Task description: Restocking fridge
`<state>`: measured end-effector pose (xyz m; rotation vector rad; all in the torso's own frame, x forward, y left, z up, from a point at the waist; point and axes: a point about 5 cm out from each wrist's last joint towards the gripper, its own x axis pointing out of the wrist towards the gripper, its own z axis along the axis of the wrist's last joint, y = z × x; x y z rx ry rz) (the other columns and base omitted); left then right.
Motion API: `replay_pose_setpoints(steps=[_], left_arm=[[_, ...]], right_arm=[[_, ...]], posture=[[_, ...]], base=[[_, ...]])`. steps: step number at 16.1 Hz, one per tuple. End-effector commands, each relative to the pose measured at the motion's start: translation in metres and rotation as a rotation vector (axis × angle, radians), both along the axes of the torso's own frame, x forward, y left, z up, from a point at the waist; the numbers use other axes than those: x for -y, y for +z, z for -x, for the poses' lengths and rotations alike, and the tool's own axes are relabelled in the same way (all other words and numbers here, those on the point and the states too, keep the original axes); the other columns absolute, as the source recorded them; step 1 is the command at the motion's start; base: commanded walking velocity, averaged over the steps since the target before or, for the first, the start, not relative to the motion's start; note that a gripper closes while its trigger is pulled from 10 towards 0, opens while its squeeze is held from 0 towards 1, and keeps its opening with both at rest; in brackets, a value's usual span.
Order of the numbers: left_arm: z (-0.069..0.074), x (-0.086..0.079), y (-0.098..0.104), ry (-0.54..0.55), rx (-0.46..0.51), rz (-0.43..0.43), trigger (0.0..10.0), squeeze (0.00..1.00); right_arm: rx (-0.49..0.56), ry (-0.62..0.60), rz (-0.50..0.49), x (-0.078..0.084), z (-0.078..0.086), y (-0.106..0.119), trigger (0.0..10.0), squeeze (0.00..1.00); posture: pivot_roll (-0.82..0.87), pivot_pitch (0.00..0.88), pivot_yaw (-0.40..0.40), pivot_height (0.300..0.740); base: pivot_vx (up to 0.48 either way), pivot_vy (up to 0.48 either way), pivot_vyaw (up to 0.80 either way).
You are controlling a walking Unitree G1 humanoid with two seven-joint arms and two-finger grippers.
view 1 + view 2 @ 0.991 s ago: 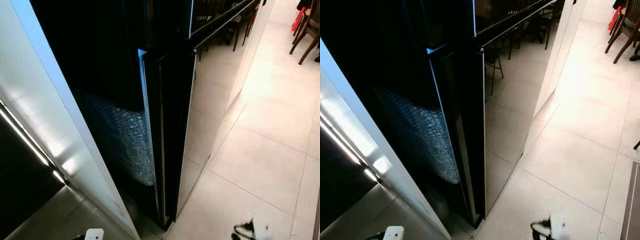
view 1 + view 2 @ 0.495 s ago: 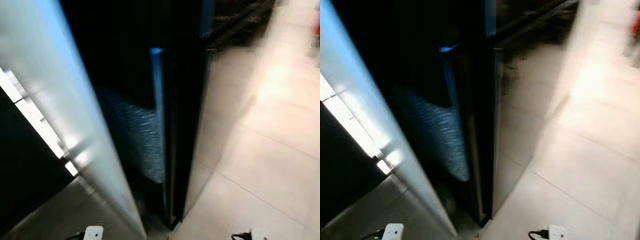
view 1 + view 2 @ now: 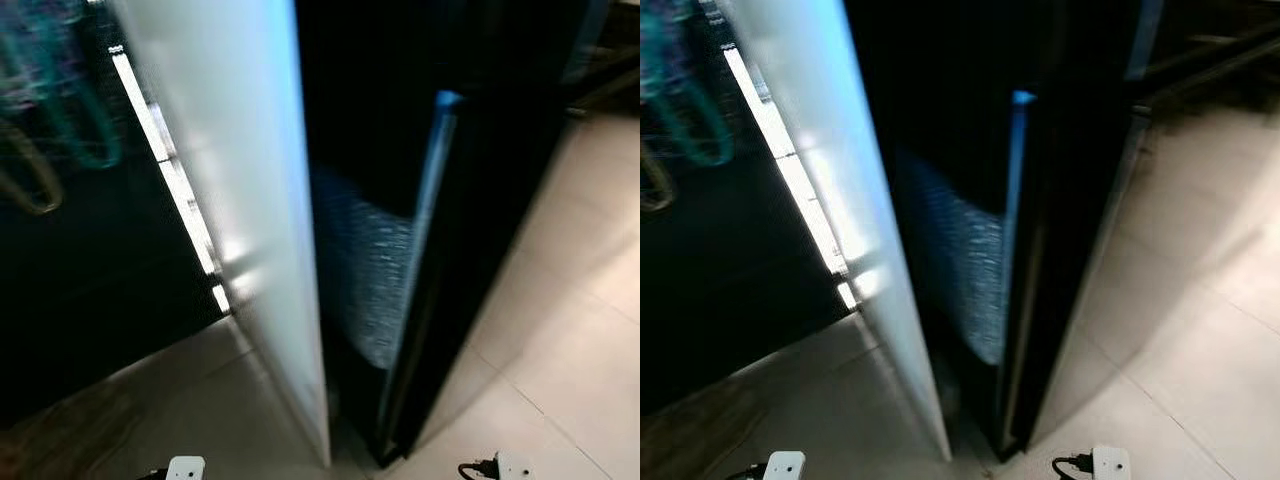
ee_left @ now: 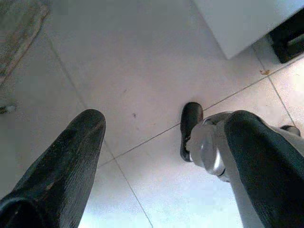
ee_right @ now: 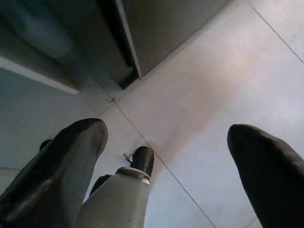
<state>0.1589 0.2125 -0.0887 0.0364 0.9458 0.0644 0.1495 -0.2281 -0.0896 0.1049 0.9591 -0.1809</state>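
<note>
Pale tiled floor [image 3: 560, 370] spreads ahead. The black fridge [image 3: 1080, 200] stands beside a white panel [image 3: 250, 200], bubble wrap [image 3: 960, 270] between them. Left gripper [image 4: 161, 156] and right gripper [image 5: 166, 161] hang over tiles, fingers apart, holding nothing.

Both head eyes look steeply down, blurred, at the near fridge [image 3: 450, 250] and white panel [image 3: 840, 200]; both wrist cameras face the tiled floor [image 4: 142, 71].

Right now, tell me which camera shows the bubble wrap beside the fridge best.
The left eye view: the bubble wrap sits broad and lit in the dark gap between the white panel and the black fridge. The right eye view shows the same, just as broad. In the wrist views I cannot make it out.
</note>
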Motion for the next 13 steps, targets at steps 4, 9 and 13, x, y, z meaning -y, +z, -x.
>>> replay_pose_setpoints(steps=[4, 9, 13], left_arm=[[0.0032, -0.0041, -0.0007, -0.002, -0.014, -0.015, 10.0, 0.00], [0.0032, -0.0042, -0.0007, 0.001, -0.014, -0.012, 10.0, 0.00], [0.0036, -0.0033, -0.0011, 0.003, -0.015, -0.010, 10.0, 0.00]], right_arm=[[-0.025, 0.021, -0.008, -0.0023, 0.0050, -0.0027, 10.0, 0.00], [-0.029, 0.033, -0.011, -0.0032, 0.0044, -0.0027, 10.0, 0.00], [-0.030, 0.043, -0.012, -0.0028, 0.0039, -0.0024, 10.0, 0.00]], posture=[[0.00, 0.000, 0.040, 0.740], [0.00, 0.000, 0.038, 0.740], [0.01, 0.000, 0.032, 0.740]], base=[[0.000, 0.000, 0.80], [0.000, 0.000, 0.80], [0.000, 0.000, 0.80]])
